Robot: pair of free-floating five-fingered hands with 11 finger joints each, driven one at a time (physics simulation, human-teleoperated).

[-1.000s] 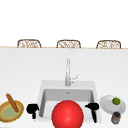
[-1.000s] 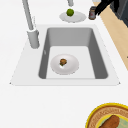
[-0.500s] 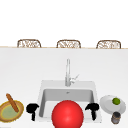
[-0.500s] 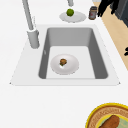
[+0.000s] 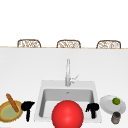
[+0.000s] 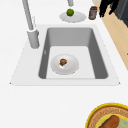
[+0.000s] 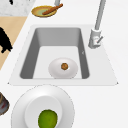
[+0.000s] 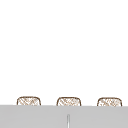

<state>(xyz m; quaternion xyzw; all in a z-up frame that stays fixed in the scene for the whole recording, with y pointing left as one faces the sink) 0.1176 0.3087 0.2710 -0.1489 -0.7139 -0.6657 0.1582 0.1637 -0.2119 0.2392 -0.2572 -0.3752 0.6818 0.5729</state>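
Your right hand hangs at the sink's front right corner, fingers relaxed, holding nothing, just beside the white plate with the lime and the jar. Left hand floats loose next to the wooden bowl with the bread stick. Red ball sits up front between them

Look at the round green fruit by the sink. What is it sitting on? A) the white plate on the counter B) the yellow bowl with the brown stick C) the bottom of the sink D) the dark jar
A: in the front view the green fruit lies on the white plate to the right of the sink, beside the dark jar and near the right hand.
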